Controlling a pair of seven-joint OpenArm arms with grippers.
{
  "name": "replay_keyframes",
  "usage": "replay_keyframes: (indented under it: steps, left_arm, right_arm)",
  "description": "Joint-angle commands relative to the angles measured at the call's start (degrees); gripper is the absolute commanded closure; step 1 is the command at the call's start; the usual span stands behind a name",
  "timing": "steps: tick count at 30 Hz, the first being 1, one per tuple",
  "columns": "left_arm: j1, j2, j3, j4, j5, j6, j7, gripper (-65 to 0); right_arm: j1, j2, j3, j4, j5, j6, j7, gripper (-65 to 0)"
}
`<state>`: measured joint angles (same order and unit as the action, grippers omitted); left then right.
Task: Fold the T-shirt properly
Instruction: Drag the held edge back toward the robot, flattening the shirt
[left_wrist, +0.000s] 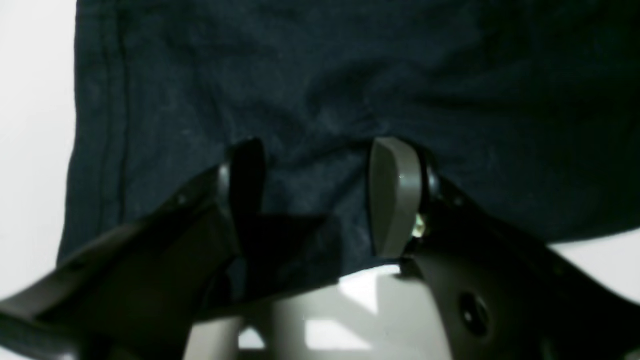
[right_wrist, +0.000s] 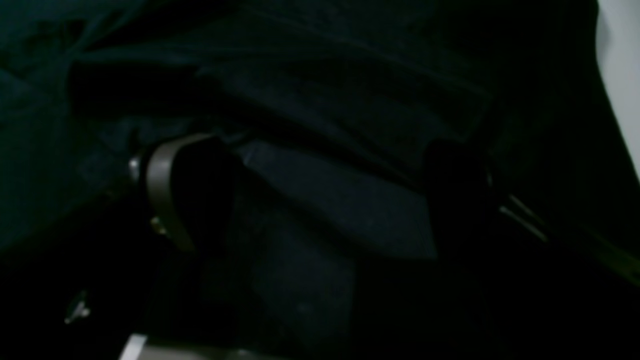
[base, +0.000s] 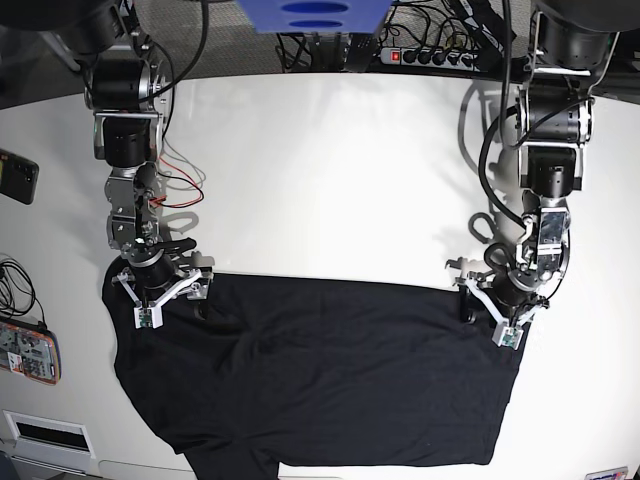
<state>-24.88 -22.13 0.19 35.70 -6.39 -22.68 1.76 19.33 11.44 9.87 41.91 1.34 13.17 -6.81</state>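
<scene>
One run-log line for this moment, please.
T-shirt: spread on table | left gripper: open at far edge | right gripper: open at far edge

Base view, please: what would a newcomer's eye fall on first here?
The black T-shirt spread across the near half of the white table. Next, the two arms at its far edge: the left hand at the right corner, the right hand at the left corner, both with fingers apart over the cloth.

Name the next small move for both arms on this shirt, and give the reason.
Probably close both grippers on the far edge of the T-shirt. The left gripper and the right gripper each sit at a top corner with jaws apart and cloth between the fingers, and the shirt lies spread on the table, unfolded. Gripping comes before any fold.
</scene>
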Motion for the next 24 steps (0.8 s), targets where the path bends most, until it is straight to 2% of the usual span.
replay_keyframes:
  steps: [1,6,10,15,18,22,24]
  left_arm:
    - [0.7,-1.1,-0.1,-0.2,1.4,0.4,4.0,-32.5]
    - [3.3,-1.2,-0.1,-0.2,1.4,0.4,4.4,-32.5]
    - [3.3,-1.3,-0.1,0.3,1.3,0.4,8.0,-32.5]
    - [5.6,-1.3,-0.1,8.5,1.3,0.4,13.1,-32.5]
    - [8.6,-1.3,-0.1,14.8,1.3,0.4,14.3,-32.5]
    - [10.7,-1.3,-0.2,20.3,1.3,0.4,19.6,-32.5]
    - [12.2,-1.3,-2.1,21.9,1.3,0.4,20.6,-32.5]
  right_arm:
    - [0.1,0.5,0.2,0.8,-0.1,0.0,-3.3,-58.3]
    - [-6.7,0.5,0.3,6.8,-0.1,0.0,-6.1,-58.3]
    - [-7.4,0.5,0.3,10.4,-0.1,0.0,-8.3,-58.3]
    - [-9.6,0.6,0.5,11.5,-0.1,0.0,-8.6,-58.3]
    - [-11.5,0.6,0.5,11.6,-0.1,0.0,-9.8,-58.3]
    - [-11.6,0.6,0.3,14.0,-0.1,0.0,-9.9,-58.3]
    - [-11.8,0.6,0.5,15.5,-0.1,0.0,-9.9,-58.3]
